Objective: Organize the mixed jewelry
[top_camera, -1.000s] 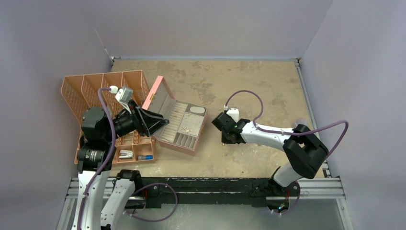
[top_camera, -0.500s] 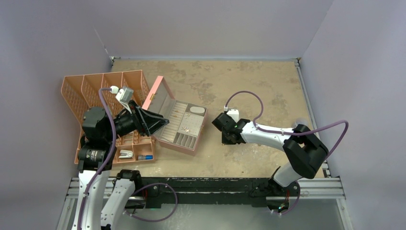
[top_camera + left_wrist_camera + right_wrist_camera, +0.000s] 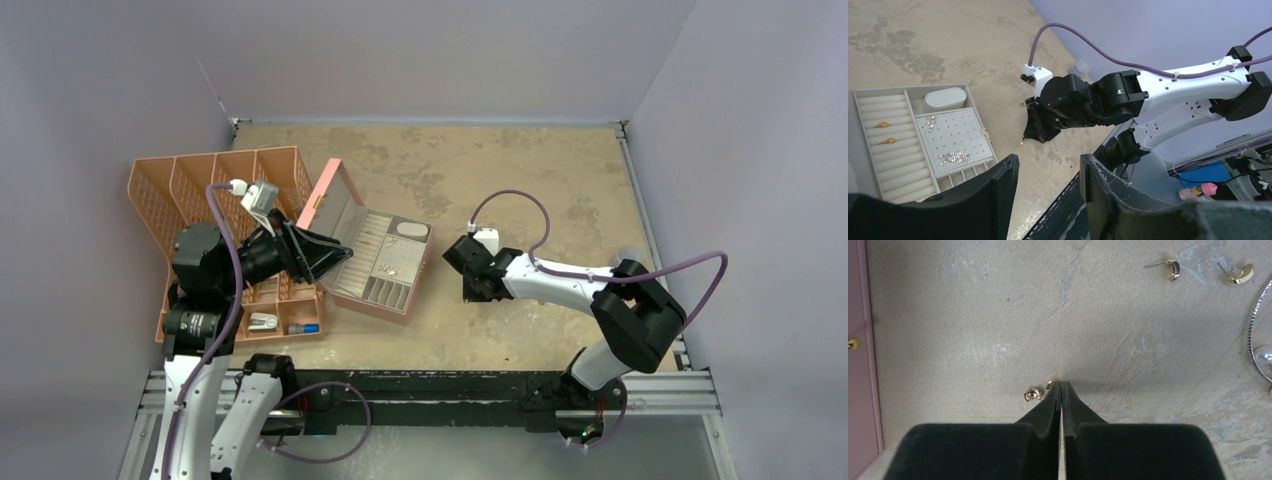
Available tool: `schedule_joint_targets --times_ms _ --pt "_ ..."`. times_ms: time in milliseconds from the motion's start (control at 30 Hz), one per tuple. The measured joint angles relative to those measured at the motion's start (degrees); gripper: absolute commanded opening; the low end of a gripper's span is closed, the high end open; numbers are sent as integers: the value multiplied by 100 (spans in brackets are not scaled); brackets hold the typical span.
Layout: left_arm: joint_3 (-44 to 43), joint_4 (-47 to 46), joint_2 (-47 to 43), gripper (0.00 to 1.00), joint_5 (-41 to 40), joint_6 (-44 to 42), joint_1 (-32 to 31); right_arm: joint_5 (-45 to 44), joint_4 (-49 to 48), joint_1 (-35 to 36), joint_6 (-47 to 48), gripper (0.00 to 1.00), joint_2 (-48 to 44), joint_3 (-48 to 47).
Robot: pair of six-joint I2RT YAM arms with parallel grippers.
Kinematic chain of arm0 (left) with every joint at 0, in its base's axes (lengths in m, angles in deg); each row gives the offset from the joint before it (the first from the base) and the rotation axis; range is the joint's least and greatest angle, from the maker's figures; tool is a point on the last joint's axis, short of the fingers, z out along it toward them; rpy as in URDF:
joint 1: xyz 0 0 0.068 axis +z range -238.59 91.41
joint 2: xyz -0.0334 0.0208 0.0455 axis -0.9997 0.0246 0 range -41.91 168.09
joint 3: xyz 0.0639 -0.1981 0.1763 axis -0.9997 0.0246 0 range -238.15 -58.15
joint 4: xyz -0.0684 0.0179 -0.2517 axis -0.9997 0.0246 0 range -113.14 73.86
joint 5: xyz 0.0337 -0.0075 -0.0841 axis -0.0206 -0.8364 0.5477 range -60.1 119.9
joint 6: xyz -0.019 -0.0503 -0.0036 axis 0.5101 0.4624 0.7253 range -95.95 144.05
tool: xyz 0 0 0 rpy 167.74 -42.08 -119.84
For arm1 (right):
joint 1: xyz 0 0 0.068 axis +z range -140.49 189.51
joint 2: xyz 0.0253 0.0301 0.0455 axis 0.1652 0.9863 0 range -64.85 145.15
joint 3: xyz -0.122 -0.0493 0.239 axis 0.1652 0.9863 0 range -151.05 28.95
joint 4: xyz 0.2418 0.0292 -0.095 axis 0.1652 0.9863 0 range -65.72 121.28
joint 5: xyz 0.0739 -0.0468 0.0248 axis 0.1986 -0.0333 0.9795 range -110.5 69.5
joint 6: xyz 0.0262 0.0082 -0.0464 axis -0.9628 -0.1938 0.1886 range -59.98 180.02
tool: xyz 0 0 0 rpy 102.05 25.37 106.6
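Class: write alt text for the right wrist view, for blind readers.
Shut black right gripper, tips at a tiny gold stud on the beige table, a second stud beside it. Two curved gold earrings lie top right, a silvery wire hoop at the edge.

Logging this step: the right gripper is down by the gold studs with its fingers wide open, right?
No. The right gripper is down by the gold studs, but its fingers are pressed shut, not wide open; the right wrist view shows this.

The right wrist view's edge cuts off the silvery wire hoop [image 3: 1251, 335].
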Motion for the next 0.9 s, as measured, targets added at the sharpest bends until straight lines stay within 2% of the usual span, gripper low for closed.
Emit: schedule_joint_targets --times_ms 200,400,600,767,900 --pt "0 0 0 48 -2 2 0 90 0 0 -55 0 -50 0" --pt "0 -22 24 49 26 57 0 214 -118 -74 -83 0 -621 0" --pt "20 -367 319 57 240 463 0 667 -614 -704 -76 0 -1110 17" --pt "337 -1180 778 72 498 1069 -31 1646 -1532 -1403 -66 0 -1469 164" --pt "372 -1547 1370 75 282 1292 -560 2881 -2457 -1862 -201 0 -1515 302"
